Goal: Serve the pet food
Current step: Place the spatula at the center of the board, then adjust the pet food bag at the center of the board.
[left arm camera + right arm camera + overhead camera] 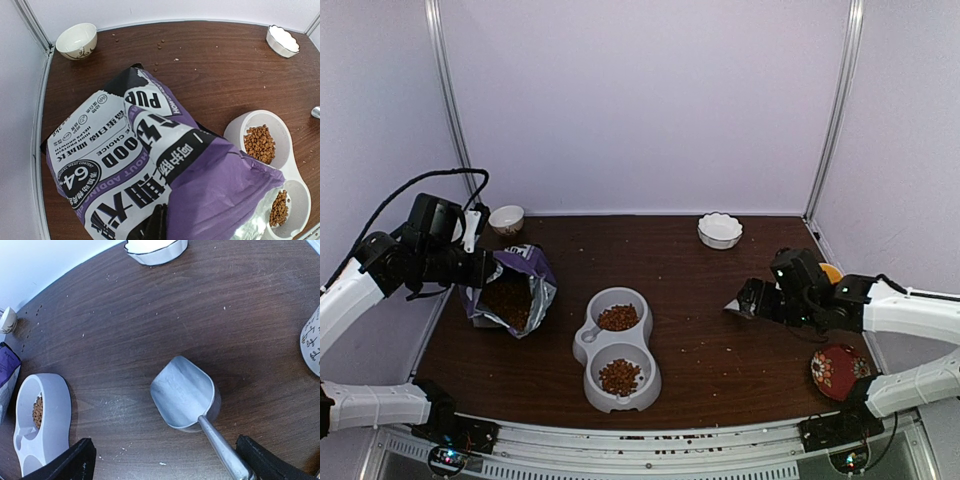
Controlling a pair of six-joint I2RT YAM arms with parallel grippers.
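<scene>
- While the top view sets the open purple bag (525, 265) near the worktop's (720, 340) left edge with pet food (508, 298) showing in its mouth, the left wrist view sees only the bag's printed outside (200, 190).
- Pet food also lies in both wells of the grey double bowl (588, 345), near the middle of the front edge. The left wrist view catches the two heaps (259, 142) past the bag.
- Only the right wrist view shows the metal scoop (182, 392) clearly: empty, lying on the wood, its handle running back close beside one finger (272, 462).
- The left gripper (483, 270) reaches in from the left edge, raised above the wood. Its jaws are closed on the bag's upper rim, as far as the top view shows.
- The right gripper (738, 305) stretches in low from the right edge. Its jaws stand wide apart either side of the scoop and hold nothing.
- Dark brown wood is speckled with crumbs.
- A white scalloped bowl (720, 230) sits at the back edge towards the right, a small cream bowl (506, 218) in the back left corner, and a red patterned plate (838, 370) near the front right corner.
- Pale lilac walls with metal uprights close in the back and sides.
</scene>
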